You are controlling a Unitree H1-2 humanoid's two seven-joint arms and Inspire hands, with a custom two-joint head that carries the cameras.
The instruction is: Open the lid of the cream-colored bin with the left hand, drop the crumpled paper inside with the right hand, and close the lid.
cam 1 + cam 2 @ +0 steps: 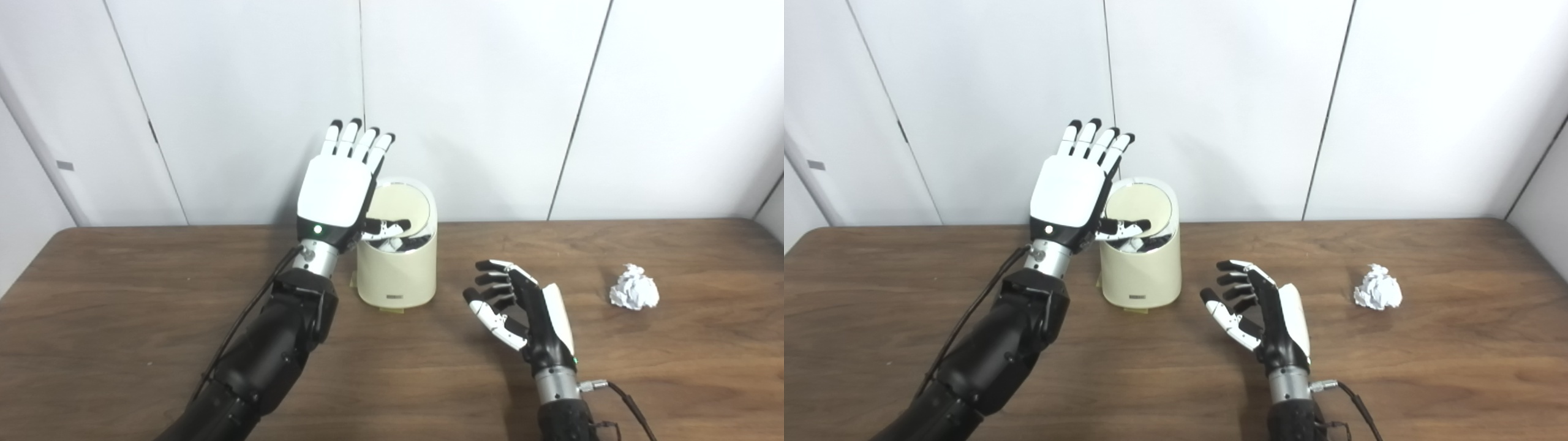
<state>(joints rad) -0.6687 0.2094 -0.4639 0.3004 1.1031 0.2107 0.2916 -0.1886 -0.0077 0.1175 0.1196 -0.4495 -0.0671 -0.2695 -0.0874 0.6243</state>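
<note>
At the back of the table, my left hand (335, 195) stands upright against the left side of the cream-colored bin (397, 269), white back toward the cameras, fingers (358, 139) straight and spread, pointing up past the bin's top. Its thumb (386, 228) reaches sideways across the bin's mouth, in front of the lid (401, 205), which is tipped up and shows its pale round face toward me; I read the hand as open, gripping nothing, though I cannot tell whether the thumb or palm is pressing on the lid. Below the thumb the bin's opening looks dark. The bin stands upright near the wall panels (478, 92), with a small dark label low on its front.

My right hand (1258, 312) hovers low over the wood to the right of the bin and nearer to me, palm turned left, fingers loosely curled and apart, holding nothing. A cable runs off its wrist toward the bottom edge.

The crumpled paper (1377, 288) lies on the table (122, 306) well to the right of that hand, apart from it and untouched, and far from the bin. The tabletop is dark brown wood grain.
</note>
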